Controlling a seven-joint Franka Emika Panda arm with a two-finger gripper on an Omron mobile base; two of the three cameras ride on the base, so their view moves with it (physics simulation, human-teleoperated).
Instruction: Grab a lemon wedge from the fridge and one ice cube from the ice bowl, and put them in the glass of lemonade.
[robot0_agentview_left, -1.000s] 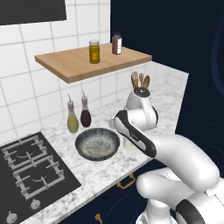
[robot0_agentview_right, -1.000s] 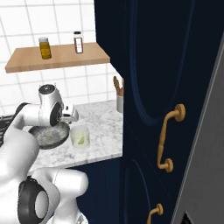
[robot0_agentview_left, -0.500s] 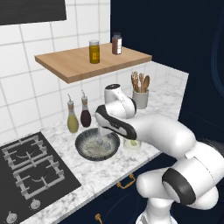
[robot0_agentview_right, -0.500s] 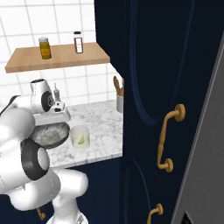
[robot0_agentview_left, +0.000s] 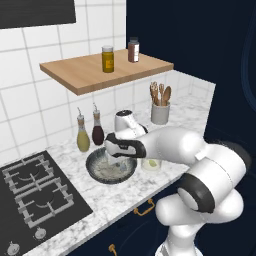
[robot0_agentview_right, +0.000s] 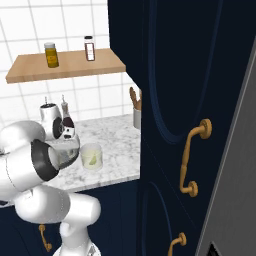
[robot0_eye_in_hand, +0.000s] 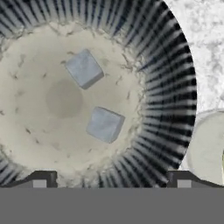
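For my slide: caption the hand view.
Open jaws above the ice bowl holding two ice cubes, lemonade glass alongside.

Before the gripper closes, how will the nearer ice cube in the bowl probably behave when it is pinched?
The nearer ice cube looks stiff, with flat faces, so it should not roll. It may be slippery and could slide on the smooth inside of the bowl. It lies apart from the other cube, so the open gripper has room.

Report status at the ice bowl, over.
Claw open, hanging over the ice bowl. Two ice cubes loose inside, neither gripped. Glass of lemonade beside the bowl, yellow-green piece already in it. Nothing blocking.
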